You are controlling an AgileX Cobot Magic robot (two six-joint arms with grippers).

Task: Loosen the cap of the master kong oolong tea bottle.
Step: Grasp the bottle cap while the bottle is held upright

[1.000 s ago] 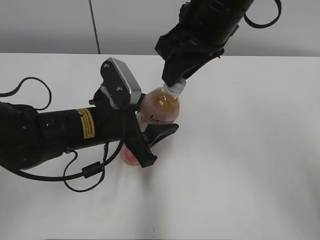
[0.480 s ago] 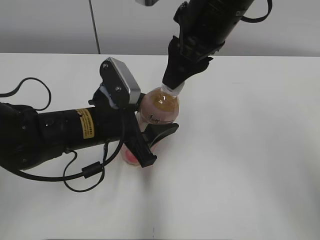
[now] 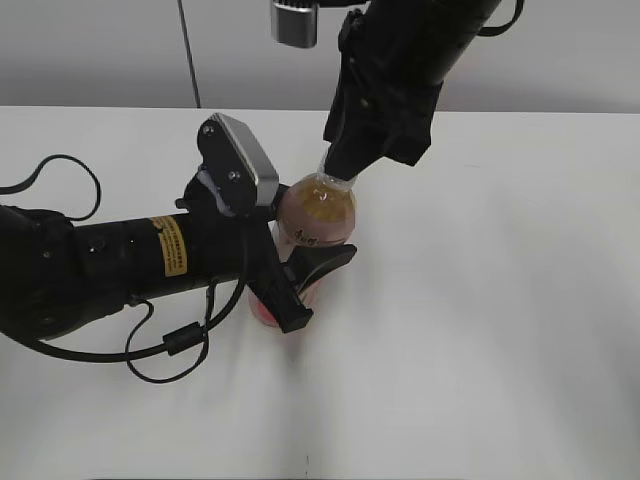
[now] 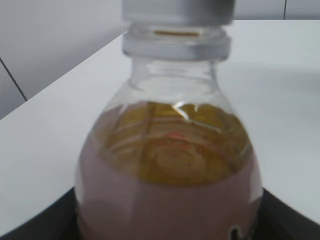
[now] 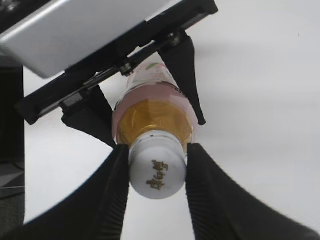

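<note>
The master kong oolong tea bottle (image 3: 318, 212) stands upright on the white table, clear with amber tea and a pink label. It fills the left wrist view (image 4: 167, 165) and shows from above in the right wrist view (image 5: 152, 120). My left gripper (image 3: 300, 275) is shut on the bottle's labelled body from the left. My right gripper (image 5: 156, 172) comes from above and is shut on the white cap (image 5: 157, 171), which has a small dark mark on top. In the exterior view the cap is hidden inside the right fingers (image 3: 345, 165).
The white table (image 3: 500, 300) stretches to the right and the front. The left arm with its black cables (image 3: 90, 270) lies across the table's left side. A grey wall stands behind.
My right gripper has turned about the bottle's neck, its wrist swinging round and its camera coming into view at the top. The bottle and left gripper have stayed in place.
</note>
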